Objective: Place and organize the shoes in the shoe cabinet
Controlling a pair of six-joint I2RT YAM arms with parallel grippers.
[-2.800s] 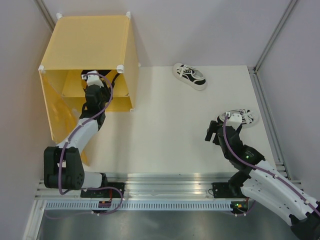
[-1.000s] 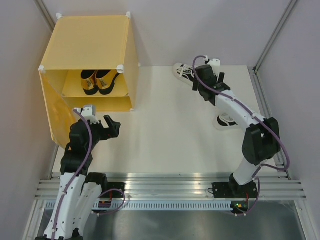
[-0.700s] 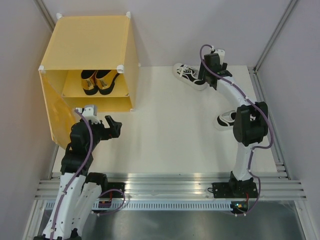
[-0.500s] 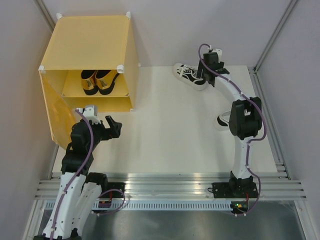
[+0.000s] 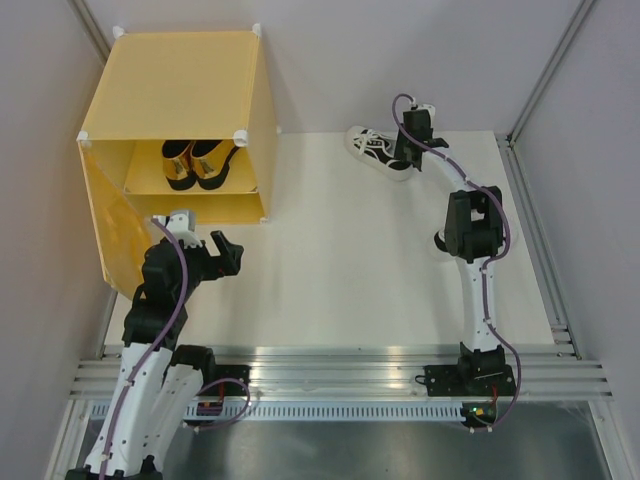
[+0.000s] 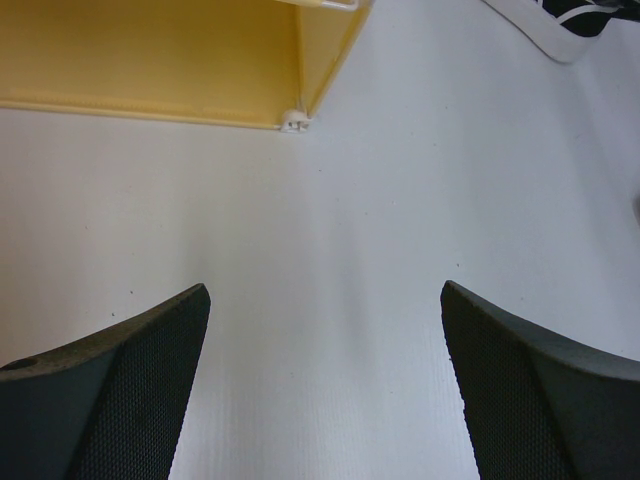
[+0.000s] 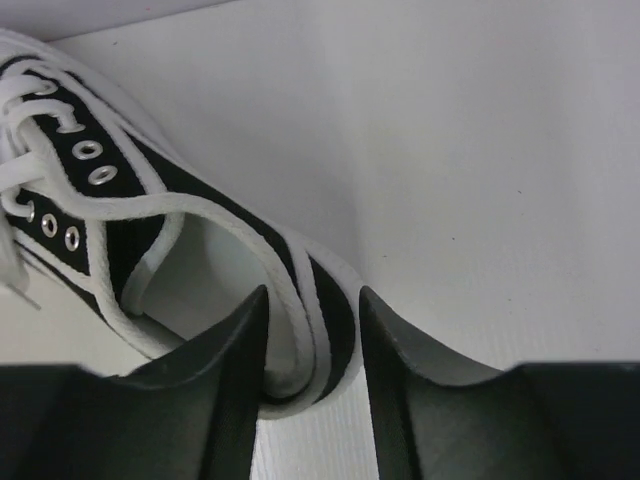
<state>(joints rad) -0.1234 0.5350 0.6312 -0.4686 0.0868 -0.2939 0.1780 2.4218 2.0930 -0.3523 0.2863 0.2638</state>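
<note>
Reaching to the far side of the surface [image 5: 330,250], I am straddling the heel collar of a white sneaker [image 7: 130,200] with my right end effector [image 7: 310,295], one finger inside the shoe and one outside, the gap narrow and filled by the collar, though I cannot tell whether it is clamping. My left end effector [image 6: 322,288] is hovering wide and empty over the surface just in front of the shoe cabinet [image 5: 175,80], where the two gold loafers [image 5: 195,162] are sitting side by side inside. The other white sneaker [image 5: 445,240] is lying near the right edge, partly hidden behind my right arm, well apart from the cabinet
</note>
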